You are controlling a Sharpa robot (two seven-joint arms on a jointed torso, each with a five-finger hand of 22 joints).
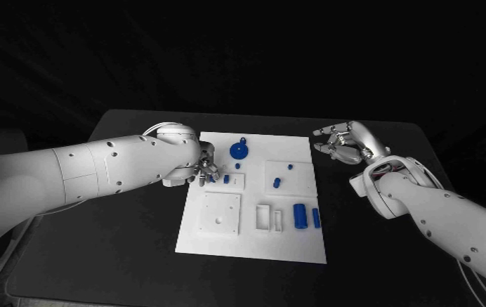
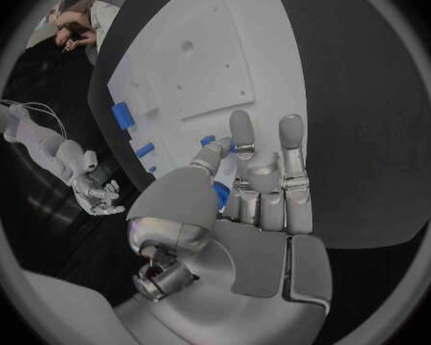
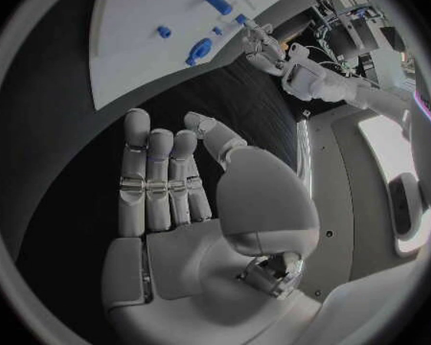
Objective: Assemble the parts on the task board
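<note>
While perhaps pinching a small blue part [image 2: 222,192], left hand [image 1: 206,168] over task board [image 1: 253,244] (right hand [image 1: 343,144] spread, empty).

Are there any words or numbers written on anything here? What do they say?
No words or numbers can be read in these pictures.
White task board: plain, no print to see.
Small blue parts: no marks.
Left silver hand and right silver hand: no labels to see.
Black table: nothing written on it.
</note>
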